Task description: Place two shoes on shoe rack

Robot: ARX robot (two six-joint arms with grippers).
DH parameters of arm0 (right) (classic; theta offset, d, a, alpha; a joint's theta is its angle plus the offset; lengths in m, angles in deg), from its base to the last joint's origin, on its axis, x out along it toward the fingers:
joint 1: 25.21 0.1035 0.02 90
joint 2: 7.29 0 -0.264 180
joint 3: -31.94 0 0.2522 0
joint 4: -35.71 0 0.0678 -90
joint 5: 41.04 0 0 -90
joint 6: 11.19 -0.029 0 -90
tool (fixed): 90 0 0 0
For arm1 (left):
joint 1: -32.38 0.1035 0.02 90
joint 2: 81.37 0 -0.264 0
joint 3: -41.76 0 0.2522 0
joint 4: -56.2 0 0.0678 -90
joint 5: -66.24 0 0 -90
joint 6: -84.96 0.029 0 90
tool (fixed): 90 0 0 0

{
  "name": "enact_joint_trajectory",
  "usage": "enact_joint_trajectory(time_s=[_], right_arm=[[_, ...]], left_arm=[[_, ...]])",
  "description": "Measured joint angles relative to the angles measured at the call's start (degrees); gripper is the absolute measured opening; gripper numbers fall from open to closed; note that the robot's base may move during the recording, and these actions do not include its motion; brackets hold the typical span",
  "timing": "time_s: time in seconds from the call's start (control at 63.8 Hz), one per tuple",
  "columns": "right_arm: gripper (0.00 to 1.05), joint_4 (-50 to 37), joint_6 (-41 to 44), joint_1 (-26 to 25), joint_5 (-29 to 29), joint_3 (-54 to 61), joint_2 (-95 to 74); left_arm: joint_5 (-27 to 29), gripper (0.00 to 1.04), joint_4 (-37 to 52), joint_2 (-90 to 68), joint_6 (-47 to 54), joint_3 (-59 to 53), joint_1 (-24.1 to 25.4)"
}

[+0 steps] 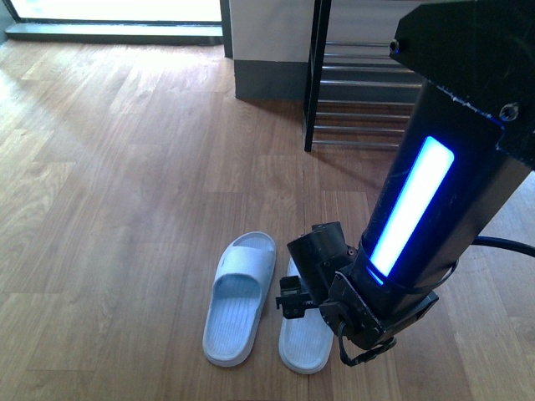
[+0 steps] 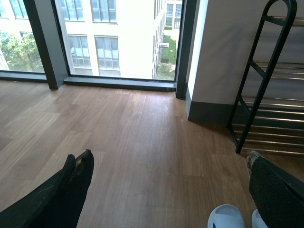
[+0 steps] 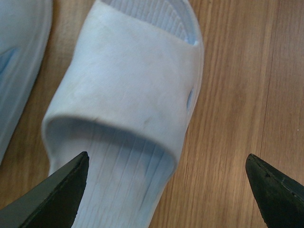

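Two pale blue slide sandals lie side by side on the wooden floor, the left one [image 1: 241, 296] fully in sight and the right one [image 1: 305, 342] partly under my right arm. My right gripper [image 1: 292, 301] hangs open just above the right sandal [image 3: 133, 85]. One finger is over its footbed and the other over bare floor; nothing is held. The other sandal [image 3: 19, 61] lies beside it. The shoe rack [image 1: 368, 100], with black uprights and chrome rods, stands at the back right. My left gripper [image 2: 171, 156] is open over bare floor, with both sandal tips [image 2: 226, 217] and the rack [image 2: 270, 95] beyond.
A white wall corner with a grey skirting board [image 1: 267, 79] stands just left of the rack. Tall windows with dark frames [image 2: 114, 38] run along the far wall. Wooden floor [image 1: 125, 184] spreads to the left of the sandals.
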Motion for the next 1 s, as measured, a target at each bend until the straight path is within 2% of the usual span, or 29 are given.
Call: enact_joint_trajectory(time_s=[0.125, 0.173, 0.22, 0.298, 0.392, 0.502, 0.565, 0.69, 1.004], right_arm=[[0.95, 0.1, 0.1, -1.0, -1.0, -2.9, -2.3], [0.90, 0.1, 0.1, -1.3, -1.8, -3.6, -2.9], [0.84, 0.0, 0.0, -1.4, -2.5, -4.3, -3.4], [0.66, 0.1, -0.1, -1.4, -4.7, -5.9, -4.3], [0.52, 0.2, -0.2, -1.2, -5.4, -6.8, -4.7], [0.35, 0.3, -0.5, -1.1, -5.5, -7.1, -4.9], [0.20, 0.2, -0.8, -1.1, -5.4, -7.1, -4.9], [0.01, -0.4, -1.2, -1.2, -4.1, -5.9, -4.2], [0.02, -7.4, -2.6, -2.9, -5.5, 6.5, 9.7]], left_arm=[[0.0, 0.95, 0.0, 0.0, 0.0, 0.0, 0.0], [0.0, 0.95, 0.0, 0.0, 0.0, 0.0, 0.0], [0.0, 0.95, 0.0, 0.0, 0.0, 0.0, 0.0], [0.0, 0.95, 0.0, 0.0, 0.0, 0.0, 0.0], [0.0, 0.95, 0.0, 0.0, 0.0, 0.0, 0.0], [0.0, 0.95, 0.0, 0.0, 0.0, 0.0, 0.0], [0.0, 0.95, 0.0, 0.0, 0.0, 0.0, 0.0], [0.0, 0.95, 0.0, 0.0, 0.0, 0.0, 0.0], [0.0, 0.95, 0.0, 0.0, 0.0, 0.0, 0.0]])
